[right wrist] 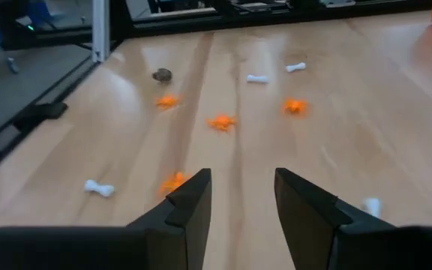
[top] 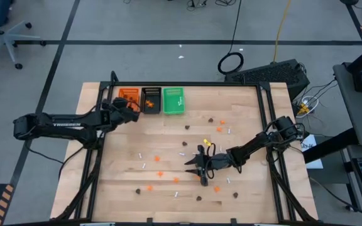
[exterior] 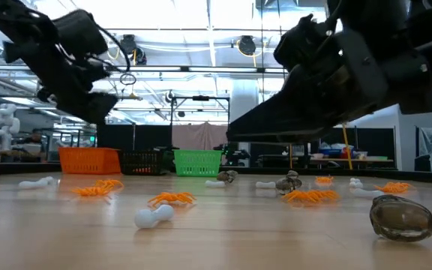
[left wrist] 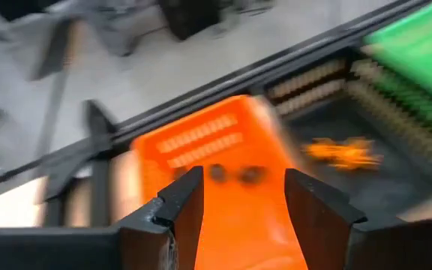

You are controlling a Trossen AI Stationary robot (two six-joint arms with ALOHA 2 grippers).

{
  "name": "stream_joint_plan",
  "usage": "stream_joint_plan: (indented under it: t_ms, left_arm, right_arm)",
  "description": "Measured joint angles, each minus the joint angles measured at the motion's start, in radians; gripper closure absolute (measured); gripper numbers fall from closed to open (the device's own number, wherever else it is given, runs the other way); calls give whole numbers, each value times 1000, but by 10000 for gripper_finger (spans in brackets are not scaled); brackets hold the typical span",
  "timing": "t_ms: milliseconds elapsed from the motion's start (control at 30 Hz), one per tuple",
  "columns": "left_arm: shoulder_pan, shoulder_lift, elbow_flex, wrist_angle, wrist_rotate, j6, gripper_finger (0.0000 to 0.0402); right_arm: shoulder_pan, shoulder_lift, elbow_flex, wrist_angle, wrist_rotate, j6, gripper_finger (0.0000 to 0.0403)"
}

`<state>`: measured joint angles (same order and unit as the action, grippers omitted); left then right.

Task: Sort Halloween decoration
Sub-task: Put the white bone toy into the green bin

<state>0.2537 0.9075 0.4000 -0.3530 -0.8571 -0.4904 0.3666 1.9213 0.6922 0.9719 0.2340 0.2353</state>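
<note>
Overhead, table-level and two wrist views, all sharing the table (top: 244,125).

Grey floor (top: 137,25) — black tape lines, office chair (top: 2,37).

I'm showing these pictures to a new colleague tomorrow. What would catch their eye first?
Probably the three bright trays at the table's far edge: the orange tray, the black tray and the green tray. The left gripper hangs open over the orange one. Next, the orange, brown and white trinkets scattered across the wood, with the right gripper open just above them mid-table.
</note>
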Motion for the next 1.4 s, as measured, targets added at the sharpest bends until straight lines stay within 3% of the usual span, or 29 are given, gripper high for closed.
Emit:
stream_joint_plan:
  t_ms: [233,367,633,833,1033,1400]
  left_arm:
    - [-216,-88,0,152,116,80,220]
    - [-364,-89,0,242,131,114,220]
    - [-628,-35,1,338,126,159,220]
    - [-749,48,1,439,114,233,220]
    - [-783,103,1,511,112,262,220]
    - [-826,191,1,530,112,199,220]
  right_arm:
    - [27,0,0,19,2,52,271]
    - [29,0,0,19,3,60,271]
    - [29,0,0,11,2,156,271]
    - [50,-22,0,-66,3,235,271]
    - [81,-116,28,-315,75,281,271]
    - [123,-279,212,-1010,110,355,271]
